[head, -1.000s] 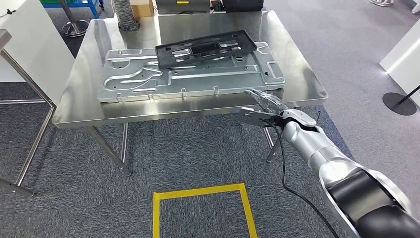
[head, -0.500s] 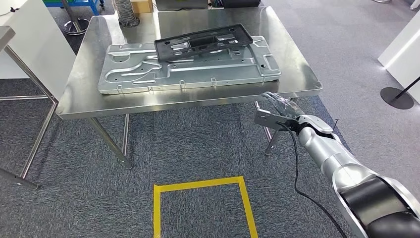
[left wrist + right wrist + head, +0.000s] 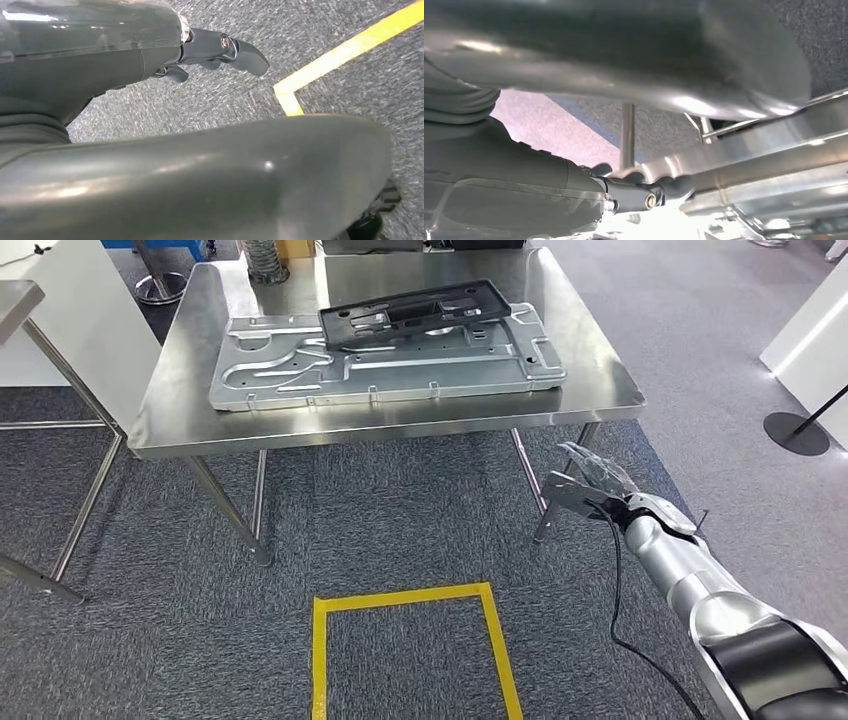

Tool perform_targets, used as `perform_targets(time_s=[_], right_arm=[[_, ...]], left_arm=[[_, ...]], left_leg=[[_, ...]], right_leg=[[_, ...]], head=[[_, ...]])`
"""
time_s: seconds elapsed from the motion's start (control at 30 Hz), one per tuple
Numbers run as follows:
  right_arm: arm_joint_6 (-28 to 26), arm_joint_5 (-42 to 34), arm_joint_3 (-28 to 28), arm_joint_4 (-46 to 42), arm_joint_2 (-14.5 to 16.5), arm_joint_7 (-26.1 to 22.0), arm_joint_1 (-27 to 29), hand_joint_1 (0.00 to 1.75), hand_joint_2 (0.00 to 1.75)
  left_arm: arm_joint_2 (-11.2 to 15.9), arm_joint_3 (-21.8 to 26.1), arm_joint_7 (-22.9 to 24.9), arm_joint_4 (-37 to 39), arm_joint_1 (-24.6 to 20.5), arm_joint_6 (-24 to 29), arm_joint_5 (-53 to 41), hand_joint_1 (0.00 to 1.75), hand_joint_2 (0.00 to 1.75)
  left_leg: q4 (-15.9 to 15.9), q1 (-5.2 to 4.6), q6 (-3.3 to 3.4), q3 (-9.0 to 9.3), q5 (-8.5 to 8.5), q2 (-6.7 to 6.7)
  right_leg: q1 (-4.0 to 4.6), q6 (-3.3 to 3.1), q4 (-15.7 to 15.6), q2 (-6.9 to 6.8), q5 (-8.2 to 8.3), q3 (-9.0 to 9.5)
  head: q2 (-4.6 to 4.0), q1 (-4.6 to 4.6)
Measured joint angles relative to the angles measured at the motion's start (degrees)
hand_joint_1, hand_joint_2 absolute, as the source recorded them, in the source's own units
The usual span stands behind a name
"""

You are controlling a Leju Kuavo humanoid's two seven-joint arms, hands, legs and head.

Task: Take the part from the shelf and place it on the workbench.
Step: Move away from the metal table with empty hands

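Hanging empty robot hand (image 3: 590, 483), part (image 3: 414, 313) on workbench (image 3: 180, 390)

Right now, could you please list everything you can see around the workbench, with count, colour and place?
workbench: one, shiny steel, ahead of the robot on grey carpet.
sheet-metal panel: one, silver, lying flat across the workbench top.
plastic frame part: one, black, resting on the far side of the sheet-metal panel.
ribbed hose: one, grey, at the far edge of the workbench.
tape square: one, yellow, on the carpet in front of the workbench.
side table: one, steel, at the left edge.
round stand base: one, dark, on the floor at right.
right hand: silver arm, dark fingers spread, holding nothing, below the workbench's near right corner.
left hand: dark fingers, holding nothing, over the carpet.
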Motion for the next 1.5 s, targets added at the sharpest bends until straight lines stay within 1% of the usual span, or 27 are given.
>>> perform_targets(time_s=[0.07, 0.13, 0.17, 0.2, 0.23, 0.3, 0.33, 0.4, 0.5, 0.53, 0.6, 0.67, 0.7, 0.77, 0.8, 0.87, 0.93, 1.03, 1.1, 1.17, 1.2, 1.23, 1.27, 1.33, 1.4, 1.47, 1.5], right_arm=[[0.02, -0.37, -0.58, 0.13, -0.56, 0.02, 0.65, 0.0, 0.0], [-0.05, -1.27, -1.43, 0.34, -1.06, 0.3, 1.83, 0.0, 0.0], [-0.2, -1.91, -2.01, 0.51, -1.27, 0.45, 2.89, 0.0, 0.0], [-0.48, -2.65, -2.73, 0.71, -1.42, 0.51, 4.26, 0.0, 0.0], [-0.85, -3.37, -3.56, 0.93, -1.54, 0.54, 5.79, 0.0, 0.0], [-1.77, -4.68, -5.5, 1.32, -1.64, 0.55, 8.65, 0.0, 0.0], [-2.2, -5.25, -6.57, 1.47, -1.67, 0.57, 9.88, 0.0, 0.0], [-2.98, -6.34, -8.84, 1.75, -1.67, 0.76, 12.34, 0.0, 0.0], [-3.73, -7.58, -12.03, 2.34, -1.45, 1.32, 16.0, 0.0, 0.0], [-3.89, -7.86, -12.91, 2.53, -1.22, 1.5, 17.12, 0.0, 0.0], [-3.97, -8.61, -14.81, 2.97, -0.57, 2.03, 19.24, 0.0, 0.0], [-3.5, -9.94, -16.95, 3.59, 0.25, 2.88, 21.37, 0.0, 0.0], [-3.08, -10.85, -18.13, 4.03, 0.81, 3.3, 22.56, 0.0, 0.0], [-2.23, -12.8, -20.43, 5.05, 2.19, 4.03, 25.08, 0.0, 0.0], [-1.92, -13.76, -21.45, 5.54, 2.95, 4.41, 26.29, 0.0, 0.0], [-1.48, -15.62, -23.43, 6.44, 4.62, 5.26, 28.63, 0.0, 0.0], [-1.13, -17.02, -25.49, 7.32, 6.39, 5.93, 30.86, 0.0, 0.0], [-0.96, -17.72, -27.86, 8.32, 8.39, 6.32, 33.53, 0.0, 0.0], [-0.82, -17.75, -29.0, 8.77, 9.03, 6.6, 34.48, 0.0, 0.0], [-0.21, -18.07, -29.96, 9.2, 9.52, 7.36, 35.01, 0.0, 0.0], [0.34, -18.59, -30.45, 9.44, 9.87, 8.03, 35.33, 0.0, 0.0], [1.04, -19.41, -31.01, 9.7, 10.37, 8.92, 35.81, 0.0, 0.0], [1.8, -20.52, -31.74, 10.03, 11.05, 10.0, 36.41, 0.0, 0.0], [3.04, -22.69, -33.4, 10.73, 12.78, 12.17, 37.72, 0.0, 0.0], [3.6, -24.14, -35.05, 11.41, 14.74, 13.87, 38.99, 0.0, 0.0], [3.71, -24.76, -36.5, 12.09, 16.47, 15.25, 40.25, 0.0, 0.87], [3.85, -24.8, -37.06, 12.4, 17.27, 15.92, 40.84, 0.0, 0.87]], left_arm=[[-0.03, 0.0, -0.01, 0.01, -0.05, 0.01, 0.01, 0.0, 0.0], [-0.03, 0.0, -0.01, 0.01, -0.06, 0.03, 0.01, 0.0, 0.0], [-0.03, 0.01, 0.0, 0.01, -0.02, 0.05, 0.01, 0.0, 0.0], [-0.03, 0.01, 0.01, 0.0, 0.04, 0.08, 0.02, 0.0, 0.0], [-0.03, 0.02, 0.02, 0.0, 0.12, 0.09, 0.02, 0.0, 0.0], [-0.03, 0.04, 0.07, 0.01, 0.23, 0.1, 0.03, 0.0, 0.0], [-0.03, 0.04, 0.08, 0.01, 0.25, 0.14, 0.03, 0.0, 0.0], [-0.02, 0.08, 0.12, 0.02, 0.22, 0.23, 0.03, 0.0, 0.0], [0.01, 0.22, 0.27, 0.02, 0.26, 0.39, 0.05, 0.0, 0.0], [0.04, 0.27, 0.32, 0.02, 0.3, 0.47, 0.05, 0.0, 0.0], [0.09, 0.34, 0.49, 0.02, 0.41, 0.66, 0.11, 0.0, 0.0], [0.09, 0.39, 0.7, 0.02, 0.5, 0.89, 0.18, 0.0, 0.0], [0.09, 0.42, 0.78, 0.02, 0.55, 1.03, 0.2, 0.0, 0.0], [0.1, 0.49, 0.86, 0.02, 0.66, 1.24, 0.14, 0.0, 0.0], [0.1, 0.51, 0.88, 0.02, 0.69, 1.27, 0.08, 0.0, 0.0], [0.11, 0.55, 0.97, 0.01, 0.59, 1.28, -0.11, 0.0, 0.0], [0.12, 0.57, 1.11, 0.01, 0.51, 1.22, -0.23, 0.0, 0.0], [0.11, 0.61, 1.24, 0.01, 0.49, 1.13, -0.37, 0.0, 0.0], [0.1, 0.61, 1.28, 0.02, 0.41, 1.11, -0.49, 0.0, 0.0], [0.12, 0.63, 1.33, 0.02, 0.4, 1.11, -0.58, 0.0, 0.0], [0.13, 0.64, 1.37, 0.02, 0.41, 1.12, -0.62, 0.0, 0.0], [0.14, 0.65, 1.44, 0.02, 0.43, 1.12, -0.64, 0.0, 0.0], [0.15, 0.66, 1.49, 0.02, 0.44, 1.13, -0.66, 0.0, 0.0], [0.16, 0.66, 1.55, 0.01, 0.4, 1.13, -0.68, 0.0, 0.0], [0.22, 0.67, 1.56, 0.0, 0.21, 1.12, -0.72, 0.0, 0.0], [0.32, 0.68, 1.58, -0.01, -0.05, 0.97, -0.82, 0.0, 0.0], [0.39, 0.68, 1.61, -0.01, -0.13, 0.79, -0.94, 0.0, 0.0]], left_leg=[[-0.34, 0.16, 0.78, -0.78, 1.03, 0.15], [-0.3, 0.12, 1.12, -1.99, 1.91, 0.21], [-0.27, 0.09, 1.16, -2.59, 2.32, 0.18], [-0.21, 0.08, 1.15, -3.14, 2.69, 0.1], [-0.14, 0.07, 1.09, -3.63, 3.03, 0.0], [0.1, 0.05, 0.84, -4.36, 3.54, -0.13], [0.16, 0.01, 0.61, -4.61, 3.75, -0.16], [0.22, -0.05, 0.06, -4.81, 4.15, -0.14], [0.39, -0.09, -0.87, -5.04, 4.46, -0.15], [1.16, -0.09, -1.19, -5.42, 3.58, -0.13], [6.12, 0.01, -1.67, -7.24, -0.8, -0.08], [13.52, 0.08, -1.99, -9.47, -5.58, -0.05], [15.86, 0.08, -2.06, -9.77, -6.5, -0.05], [14.36, 0.07, -1.98, -7.17, -5.08, -0.05], [10.66, 0.06, -1.8, -4.37, -3.58, -0.07], [2.63, -0.11, -1.27, 1.02, -2.3, -0.17], [-0.79, -0.31, -0.73, 2.86, -2.55, -0.23], [-1.22, -0.21, 0.32, 2.31, -1.62, -0.06], [-1.46, -0.07, 1.0, 1.61, -0.64, 0.21], [-1.35, -0.11, 1.22, 0.45, 0.21, 0.43], [-1.25, -0.11, 1.17, -0.15, 0.56, 0.5], [-1.13, -0.1, 1.09, -0.7, 0.88, 0.54], [-0.99, -0.08, 0.96, -1.17, 1.15, 0.55], [-0.66, -0.07, 0.61, -1.82, 1.54, 0.54], [-0.45, -0.16, 0.03, -2.09, 1.89, 0.56], [-0.42, -0.17, -0.68, -2.22, 2.31, 0.6], [-0.32, -0.15, -1.05, -2.34, 2.39, 0.59]], right_leg=[[-0.23, 0.69, 3.36, 0.13, -3.14, -1.51], [-0.37, 1.29, 10.91, 0.18, -8.19, -4.27], [-0.42, 1.49, 14.38, 0.18, -9.77, -5.28], [-0.45, 1.59, 16.11, 0.18, -10.21, -5.36], [-0.47, 1.59, 15.46, 0.18, -9.61, -4.23], [-0.48, 1.3, 7.91, 0.15, -7.09, 1.16], [-0.33, 0.95, 3.86, 0.16, -6.25, 3.81], [0.09, 0.07, -0.56, 0.22, -5.57, 6.39], [0.21, -1.29, -1.29, 0.16, -4.99, 6.17], [0.08, -1.74, -1.45, 0.06, -4.6, 5.96], [-0.09, -2.43, -1.76, -0.12, -3.74, 5.23], [-0.01, -2.67, -1.7, -0.17, -2.99, 4.11], [0.04, -2.66, -1.62, -0.22, -2.63, 3.54], [0.12, -2.53, -1.32, -0.31, -2.06, 2.52], [0.13, -2.43, -1.1, -0.32, -1.86, 2.1], [0.23, -2.04, -0.61, -0.29, -1.49, 1.45], [0.3, -1.44, -0.37, -0.26, -1.04, 1.19], [0.11, -0.43, 0.24, -0.08, -1.35, 0.84], [-0.18, 0.24, 4.47, 0.11, -5.31, -0.85], [-0.36, 0.83, 12.12, 0.15, -10.28, -3.45], [-0.44, 1.04, 15.0, 0.15, -11.41, -4.1], [-0.53, 1.15, 15.95, 0.15, -11.38, -3.72], [-0.63, 1.17, 14.41, 0.14, -10.35, -2.05], [-0.77, 0.92, 5.99, 0.1, -7.89, 3.86], [-0.5, 0.18, -0.23, 0.17, -6.77, 7.72], [-0.08, -0.8, -1.15, 0.3, -6.56, 7.97], [-0.15, -1.31, -1.41, 0.29, -6.4, 7.82]], head=[[0.0, 0.0], [0.0, 0.0], [0.0, 0.0], [0.0, 0.0], [0.0, 0.0], [0.0, 0.0], [0.0, 0.0], [0.0, 0.01], [0.0, 0.0], [0.0, -0.01], [0.0, -0.01], [0.0, -0.02], [0.0, -0.01], [0.0, -0.01], [0.0, 0.0], [0.0, -0.01], [0.0, -0.01], [0.0, 0.0], [0.0, 0.0], [0.0, 0.0], [0.0, 0.0], [0.0, 0.0], [0.0, 0.0], [0.0, 0.0], [0.0, -0.01], [0.0, -0.01], [0.0, 0.0]])
